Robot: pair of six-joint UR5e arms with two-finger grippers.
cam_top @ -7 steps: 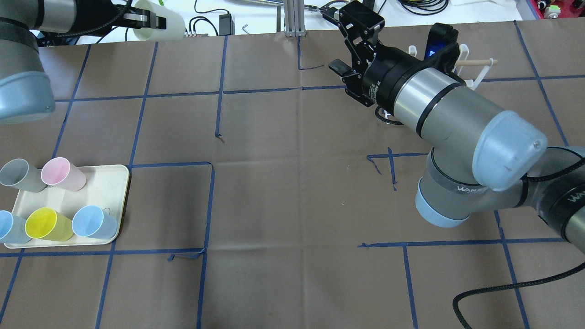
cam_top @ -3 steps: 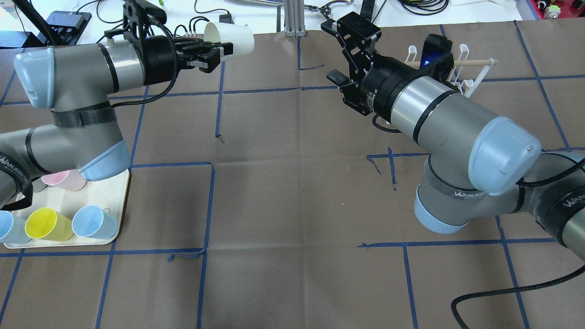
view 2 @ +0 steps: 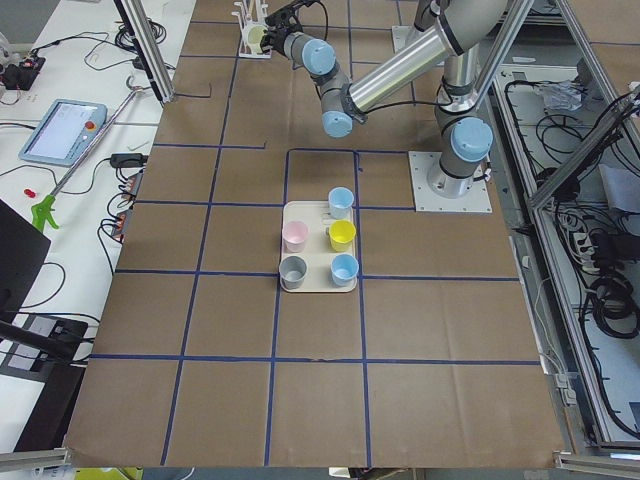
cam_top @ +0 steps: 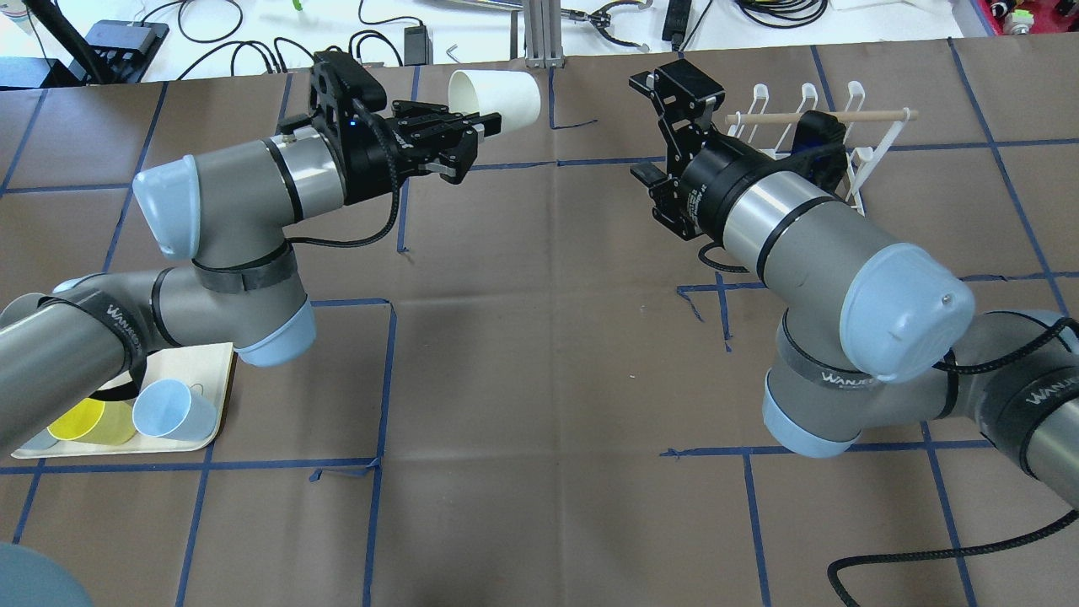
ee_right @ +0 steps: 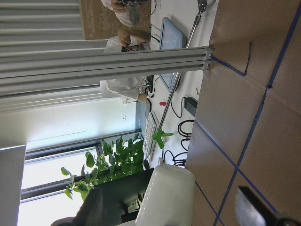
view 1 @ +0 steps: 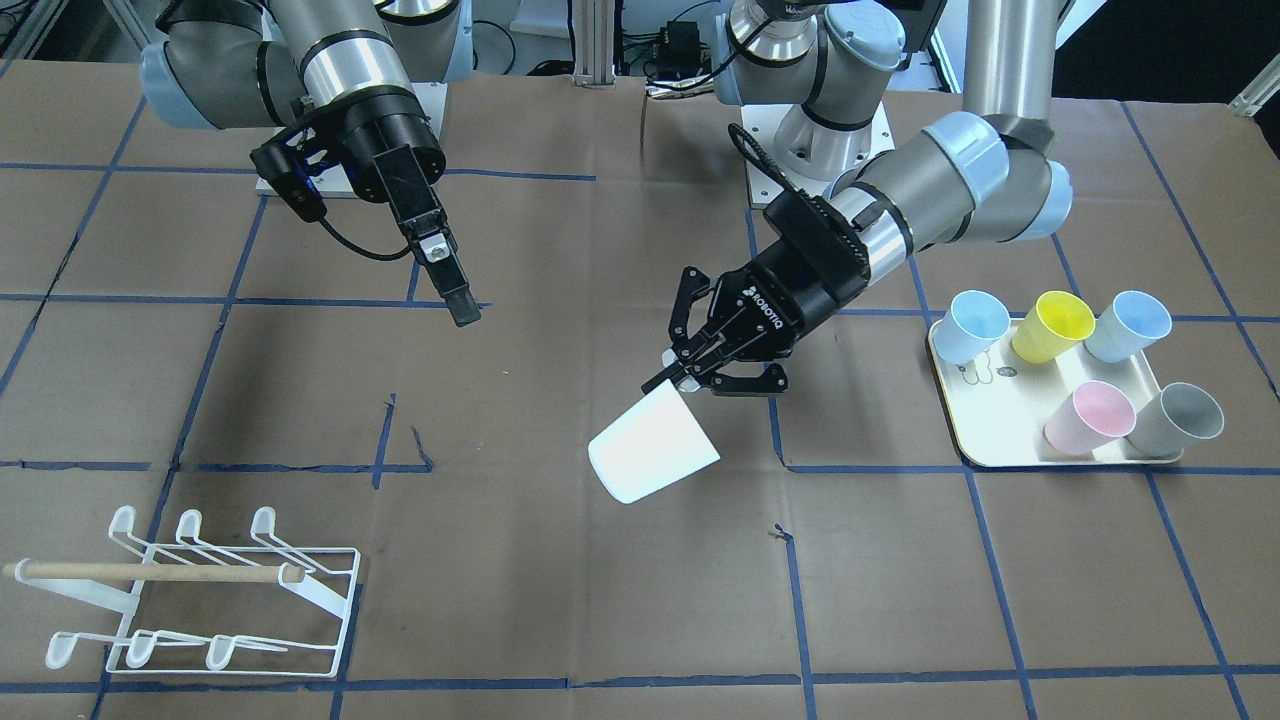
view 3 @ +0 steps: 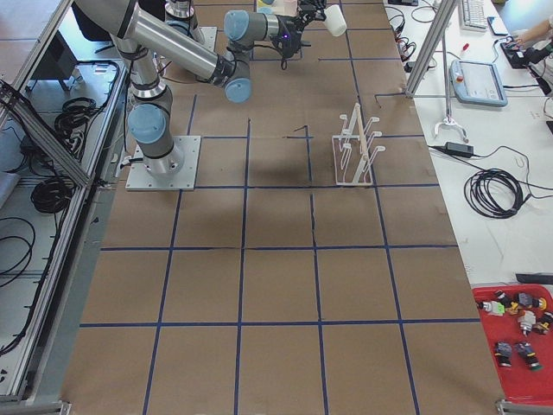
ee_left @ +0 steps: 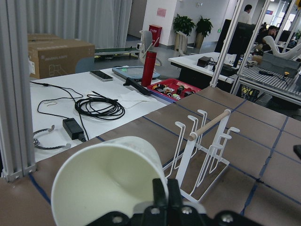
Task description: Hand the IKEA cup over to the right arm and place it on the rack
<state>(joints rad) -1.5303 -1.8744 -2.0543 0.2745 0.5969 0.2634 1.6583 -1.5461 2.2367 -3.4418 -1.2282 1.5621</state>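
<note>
My left gripper (cam_top: 472, 135) is shut on the rim of a white cup (cam_top: 499, 99) and holds it on its side in the air over the far middle of the table. The cup also shows in the front view (view 1: 652, 447), the left wrist view (ee_left: 108, 179) and the right wrist view (ee_right: 164, 197). My right gripper (cam_top: 657, 126) is open and empty. It faces the cup from the right, about a hand's width away. The white wire rack (cam_top: 843, 135) with its wooden dowel stands behind the right wrist, at the far right (view 1: 200, 590).
A cream tray (view 1: 965, 425) holds several coloured cups at the robot's near left, partly hidden by the left arm in the overhead view (cam_top: 211, 379). Cables and an aluminium post (cam_top: 535, 34) lie past the table's far edge.
My left arm has swung right with the white cup, from the far left corner towards the table's middle. My right gripper has drawn back a little and stays open.
</note>
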